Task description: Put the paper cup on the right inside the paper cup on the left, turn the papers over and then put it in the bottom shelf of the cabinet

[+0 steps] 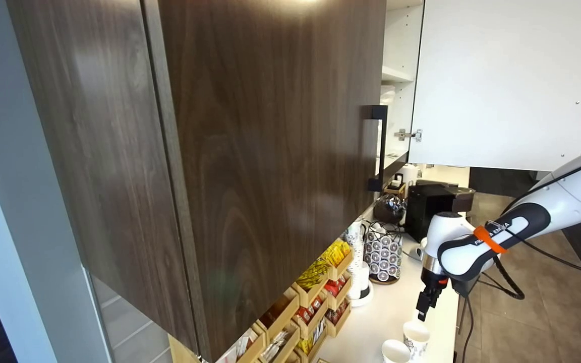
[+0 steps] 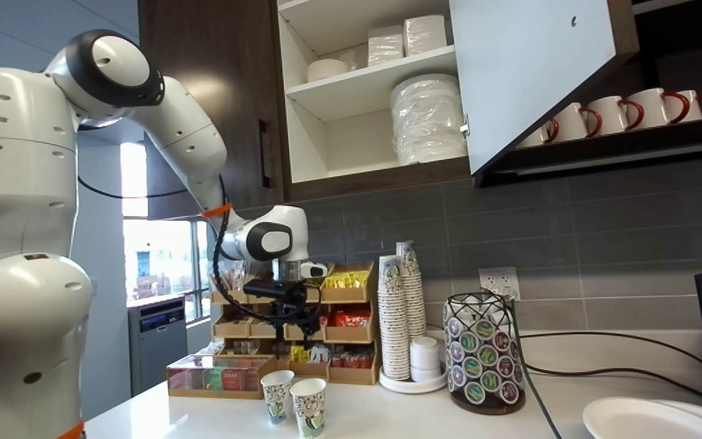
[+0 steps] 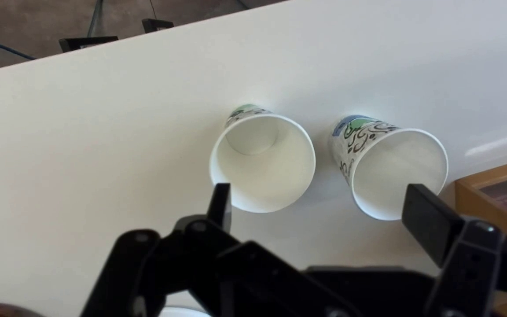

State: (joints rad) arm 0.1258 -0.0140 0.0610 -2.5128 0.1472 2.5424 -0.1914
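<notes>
Robotiq gripper [image 3: 317, 200] spread wide, empty, above two paper cups [image 3: 262, 163], five red-handled mugs [image 2: 604, 116] shelved, two paper-cup stacks [image 2: 394, 329]

Matt finish on the claw [image 3: 321, 198]. Beneath it, smooth printed walls on both paper cups [image 2: 309, 407] and glossy smoothness on the counter [image 2: 363, 417]. Above it, satin wood grain on the cabinet [image 1: 275, 166], glossy plastic-like casing on the robot arm [image 2: 186, 143].
</notes>
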